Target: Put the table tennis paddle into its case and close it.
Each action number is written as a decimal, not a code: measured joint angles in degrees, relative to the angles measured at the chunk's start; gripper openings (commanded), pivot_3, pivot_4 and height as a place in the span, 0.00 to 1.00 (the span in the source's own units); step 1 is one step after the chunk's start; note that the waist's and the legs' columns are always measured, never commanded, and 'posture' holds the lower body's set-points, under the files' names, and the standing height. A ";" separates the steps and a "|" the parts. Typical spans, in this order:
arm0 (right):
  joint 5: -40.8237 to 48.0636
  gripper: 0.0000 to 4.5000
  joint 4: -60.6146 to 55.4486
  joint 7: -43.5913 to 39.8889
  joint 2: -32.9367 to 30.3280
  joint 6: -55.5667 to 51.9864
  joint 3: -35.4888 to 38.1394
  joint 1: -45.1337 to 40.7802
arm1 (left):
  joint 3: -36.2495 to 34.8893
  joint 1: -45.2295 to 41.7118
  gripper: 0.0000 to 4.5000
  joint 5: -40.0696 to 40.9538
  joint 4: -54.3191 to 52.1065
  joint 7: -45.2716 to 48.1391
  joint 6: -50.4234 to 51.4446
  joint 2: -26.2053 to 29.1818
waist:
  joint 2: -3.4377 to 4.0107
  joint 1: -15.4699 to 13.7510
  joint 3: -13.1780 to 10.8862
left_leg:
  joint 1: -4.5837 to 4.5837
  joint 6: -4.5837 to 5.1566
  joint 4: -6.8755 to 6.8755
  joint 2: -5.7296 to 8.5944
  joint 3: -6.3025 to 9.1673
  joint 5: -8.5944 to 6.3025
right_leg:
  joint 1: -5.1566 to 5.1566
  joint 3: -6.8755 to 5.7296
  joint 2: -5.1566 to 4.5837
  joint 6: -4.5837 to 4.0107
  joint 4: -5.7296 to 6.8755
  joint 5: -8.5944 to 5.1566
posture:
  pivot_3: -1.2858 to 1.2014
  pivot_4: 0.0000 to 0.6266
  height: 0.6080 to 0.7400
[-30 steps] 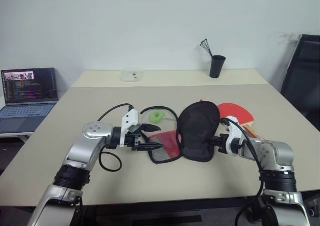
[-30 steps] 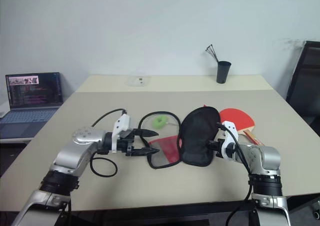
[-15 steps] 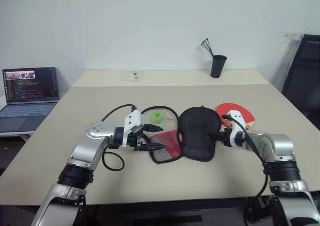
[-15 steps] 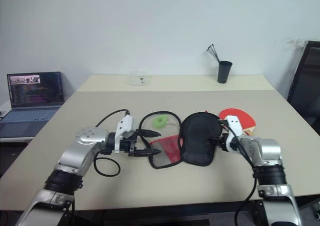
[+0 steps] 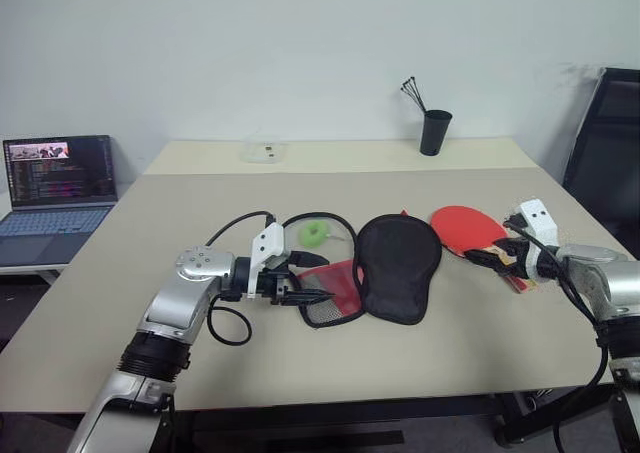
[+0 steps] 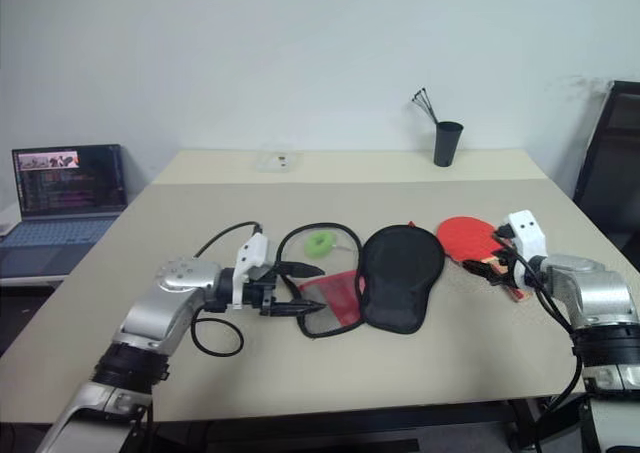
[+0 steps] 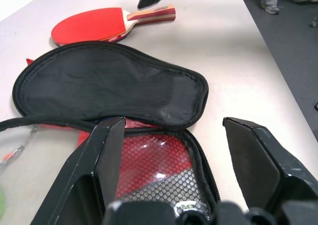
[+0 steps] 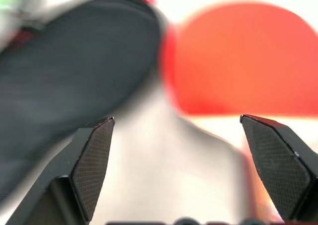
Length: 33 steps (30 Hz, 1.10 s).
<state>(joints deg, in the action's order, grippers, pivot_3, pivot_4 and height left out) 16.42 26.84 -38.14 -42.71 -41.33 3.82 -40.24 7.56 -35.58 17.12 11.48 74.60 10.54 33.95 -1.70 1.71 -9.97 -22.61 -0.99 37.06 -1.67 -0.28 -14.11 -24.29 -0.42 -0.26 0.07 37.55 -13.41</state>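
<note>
Beige worktop (image 5: 330, 373), white wall behind. Case (image 5: 398, 268) lies unzipped mid-worktop: black flap folded open flat, red mesh half (image 7: 159, 168) just beside it toward the left arm, green tag (image 5: 315, 234) behind that half inside the loose zip loop. Left gripper (image 5: 312, 278) sits at the mesh half's edge, fingers spread, one above and one at the rim, holding nothing that I can see. Right gripper (image 5: 487, 256) fingers spread wide, empty, at the paddle's handle end; contact unclear. Paddle (image 5: 468, 228) lies flat, red face up, outside the case, just past the black flap on the right-arm side. Beyond the case: small clear box (image 5: 264, 152), black cup (image 5: 434, 131) with sticks. Laptop (image 5: 58, 195) open off the worktop's left edge, black chair (image 5: 605, 163) at far right.
</note>
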 measured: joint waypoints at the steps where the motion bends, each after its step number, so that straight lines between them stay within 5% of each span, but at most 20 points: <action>1: -1.10 0.99 4.29 0.95 0.41 2.16 0.02 -1.58 | 0.02 -0.22 0.76 -0.06 0.09 0.06 -0.07 -0.16 | 0.00 0.08 0.00 | 0.01 0.00 -0.01 -0.01 -0.02 0.00 | 0.00 0.02 0.00 0.00 0.00 0.00 | 0.52 0.24 1.00; 10: -7.41 0.99 26.67 2.46 3.57 13.27 -0.80 -10.00 | 0.50 -1.22 0.76 -0.55 0.73 0.91 -0.92 -0.90 | 0.01 0.07 -0.03 | -0.01 0.00 -0.02 -0.01 -0.03 0.00 | 0.00 0.10 0.01 -0.01 -0.02 0.00 | 0.52 0.24 1.00; 18: -10.97 0.99 34.33 -0.65 4.40 16.51 -1.79 -12.85 | 0.50 -1.21 0.76 -0.58 0.74 0.97 -0.93 -0.69 | 0.02 0.11 -0.03 | 0.05 0.00 -0.01 -0.02 -0.03 0.00 | 0.00 0.12 0.02 -0.01 0.05 0.01 | 0.52 0.24 1.00; 22: -11.16 0.79 36.22 0.96 4.80 17.84 -0.95 -13.45 | 0.50 -1.20 0.76 -0.59 0.73 0.94 -0.93 -0.43 | 0.02 0.11 -0.03 | 0.09 -0.01 0.00 -0.01 -0.07 0.00 | 0.04 0.18 0.01 -0.01 0.08 0.01 | 0.52 0.24 1.00; 29: -11.01 0.26 37.50 5.32 6.38 18.04 1.75 -14.13 | 0.50 -1.15 0.76 -0.62 0.72 0.92 -0.94 -0.36 | 0.01 0.16 -0.03 | 0.19 -0.01 0.00 -0.02 -0.15 0.00 | 0.06 0.28 0.02 -0.01 0.14 0.01 | 0.52 0.24 1.00; 33: -10.69 0.24 37.19 7.49 6.74 17.80 2.41 -14.04 | 0.50 -1.03 0.76 -0.63 0.69 0.87 -0.94 -0.34 | 0.02 0.11 -0.03 | 0.26 -0.01 0.01 0.01 -0.22 0.00 | 0.11 0.36 0.00 -0.01 0.16 0.01 | 0.52 0.24 1.00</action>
<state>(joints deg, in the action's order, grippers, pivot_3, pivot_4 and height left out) 5.73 64.03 -30.65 -35.97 -23.53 6.24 -54.28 8.05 -36.61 16.49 12.16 75.47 9.60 33.61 -1.69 1.82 -9.99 -22.35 -0.99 37.07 -1.66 -0.50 -14.11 -24.19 -0.05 -0.26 0.06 37.70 -13.41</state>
